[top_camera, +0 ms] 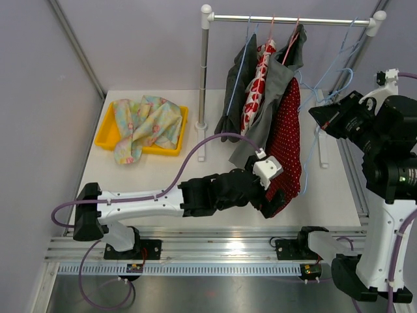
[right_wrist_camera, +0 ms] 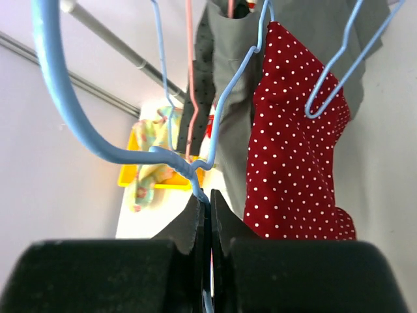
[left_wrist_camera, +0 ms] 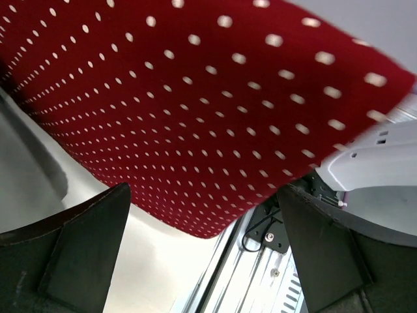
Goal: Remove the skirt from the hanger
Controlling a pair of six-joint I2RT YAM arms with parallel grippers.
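A: Skirt position?

B: Red polka-dot skirt (top_camera: 290, 140) hangs from a blue hanger, at the right of a bunch of garments. Grey garment (top_camera: 273, 85) is just beside it on the left, and a red-and-white patterned one (top_camera: 257, 85) is further left. The hem hangs well above the surface (top_camera: 163, 169).

A: Left arm?

B: It is stretched out across the surface from its base. The left end effector (top_camera: 270, 203) is at the skirt's lower hem. In the wrist view both fingers (left_wrist_camera: 85, 248) stand well apart, with the dotted cloth filling the frame above them. I cannot tell whether either finger touches the fabric.

A: Right arm?

B: It is raised at the right side of the rack. The right end effector (right_wrist_camera: 207, 215) is closed together on the wire of a blue hanger (right_wrist_camera: 85, 140). From the grip the wire climbs toward the skirt's top corner. A second blue hanger loop shows in front of the skirt. Which wire carries the waistband is not clear.

A: Anything else on the surface?

B: A yellow tray (top_camera: 107, 134) sits at the far left, well apart from the rack. A floral cloth (top_camera: 146, 120) is heaped in it and spills over the front rim.
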